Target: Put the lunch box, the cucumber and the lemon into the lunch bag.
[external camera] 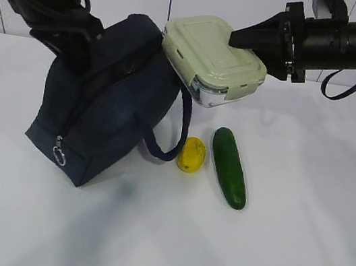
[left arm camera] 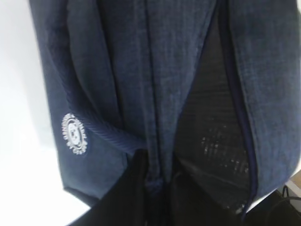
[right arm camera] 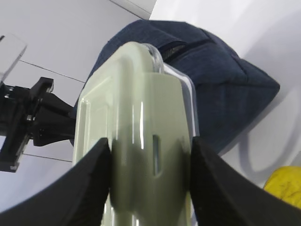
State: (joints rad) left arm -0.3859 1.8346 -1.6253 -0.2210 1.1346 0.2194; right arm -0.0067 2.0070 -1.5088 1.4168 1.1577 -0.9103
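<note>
The navy lunch bag stands tilted on the white table. My left gripper is shut on the fabric edge beside its open zipper mouth, holding it up. My right gripper is shut on the lunch box, held in the air, tilted, just right of the bag's top; its sage-green lid fills the right wrist view. The yellow lemon and the dark green cucumber lie on the table below the box, side by side. The lemon also shows in the right wrist view.
The bag's loop handle hangs toward the lemon. The zipper's metal ring pull hangs at the bag's lower left corner. A round white logo shows on the bag's side. A white wall stands behind the table.
</note>
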